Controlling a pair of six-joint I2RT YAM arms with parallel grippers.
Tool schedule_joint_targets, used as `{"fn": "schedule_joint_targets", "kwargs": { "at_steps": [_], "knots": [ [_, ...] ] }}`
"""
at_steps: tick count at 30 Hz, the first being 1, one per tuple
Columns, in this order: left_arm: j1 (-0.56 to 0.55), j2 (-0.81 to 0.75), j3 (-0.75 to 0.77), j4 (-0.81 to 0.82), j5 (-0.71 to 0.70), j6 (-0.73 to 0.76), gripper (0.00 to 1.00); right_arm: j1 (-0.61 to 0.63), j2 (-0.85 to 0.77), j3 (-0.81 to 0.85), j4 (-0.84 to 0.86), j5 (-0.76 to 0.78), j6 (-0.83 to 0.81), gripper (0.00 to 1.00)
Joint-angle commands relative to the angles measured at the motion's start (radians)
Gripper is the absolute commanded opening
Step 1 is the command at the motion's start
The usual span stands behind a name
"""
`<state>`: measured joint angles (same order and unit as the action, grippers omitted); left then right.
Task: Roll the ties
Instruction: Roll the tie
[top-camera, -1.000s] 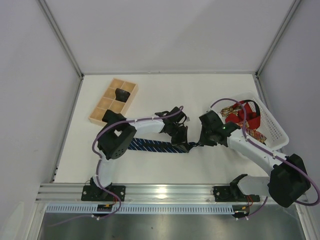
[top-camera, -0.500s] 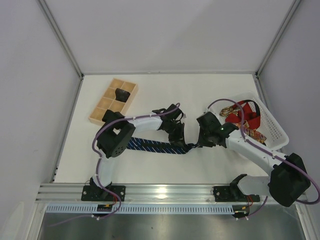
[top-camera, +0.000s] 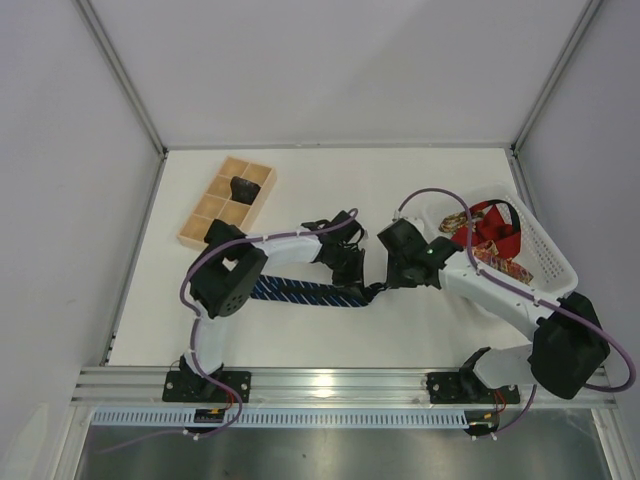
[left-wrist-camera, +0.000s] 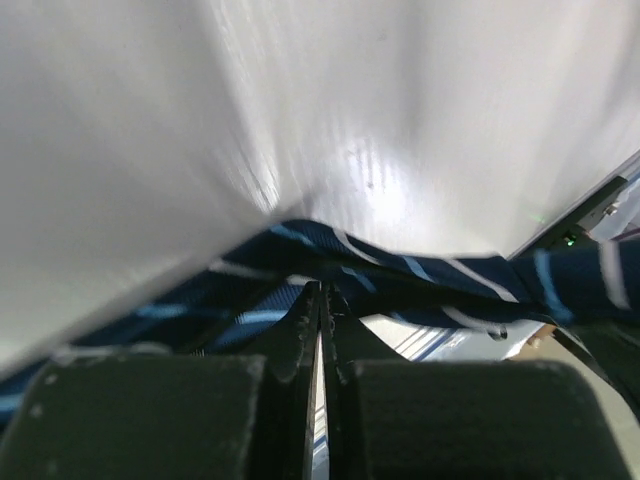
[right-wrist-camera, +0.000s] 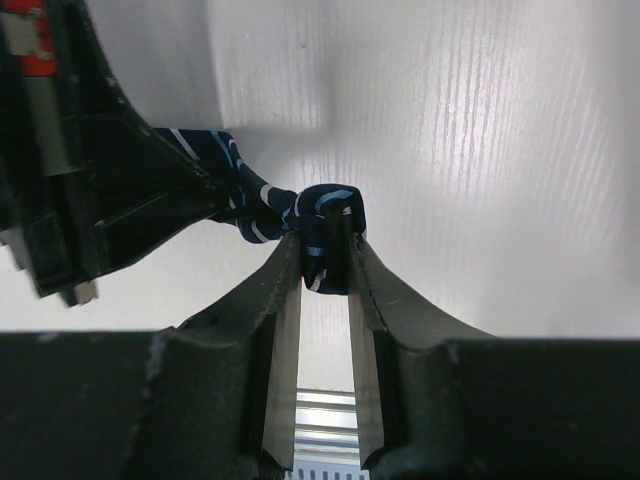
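Right gripper (right-wrist-camera: 324, 255) clamped on the rolled end of the navy tie (right-wrist-camera: 330, 198). Left gripper (left-wrist-camera: 320, 292) just beside it, jaws together, pinching the strip, whose remaining length trails beneath the left arm.

Closed left tool (left-wrist-camera: 320, 292), clamped right tool (right-wrist-camera: 325, 252)

A shallow wooden tray (top-camera: 212, 208), split into small compartments, lies at an angle near the far left corner of the white desk (top-camera: 330, 185). A white slotted plastic basket (top-camera: 556, 256) sits against the right edge. A metal rail (top-camera: 330, 381) runs along the near edge.
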<state>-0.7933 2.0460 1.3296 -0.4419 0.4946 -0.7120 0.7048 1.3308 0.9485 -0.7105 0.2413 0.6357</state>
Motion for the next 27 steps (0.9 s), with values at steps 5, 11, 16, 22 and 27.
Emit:
{"fn": "schedule_joint_targets", "kwargs": {
  "at_steps": [5, 11, 16, 22, 27],
  "knots": [
    [0.032, -0.193, 0.016, -0.069, -0.103, 0.082, 0.11, 0.039, 0.033, 0.067, -0.033, 0.09, -0.025, 0.01],
    [0.106, -0.268, -0.11, -0.041, -0.11, 0.066, 0.1, 0.084, 0.06, 0.093, -0.049, 0.133, -0.036, 0.01],
    [0.166, -0.306, -0.262, -0.008, -0.122, 0.069, 0.05, 0.108, 0.108, 0.148, -0.069, 0.156, -0.037, 0.02],
    [0.207, -0.359, -0.354, 0.031, -0.131, 0.06, 0.04, 0.157, 0.18, 0.216, -0.115, 0.191, -0.027, 0.06],
    [0.209, -0.359, -0.374, 0.051, -0.128, 0.059, 0.04, 0.203, 0.257, 0.271, -0.142, 0.217, -0.019, 0.06]
  ]
}}
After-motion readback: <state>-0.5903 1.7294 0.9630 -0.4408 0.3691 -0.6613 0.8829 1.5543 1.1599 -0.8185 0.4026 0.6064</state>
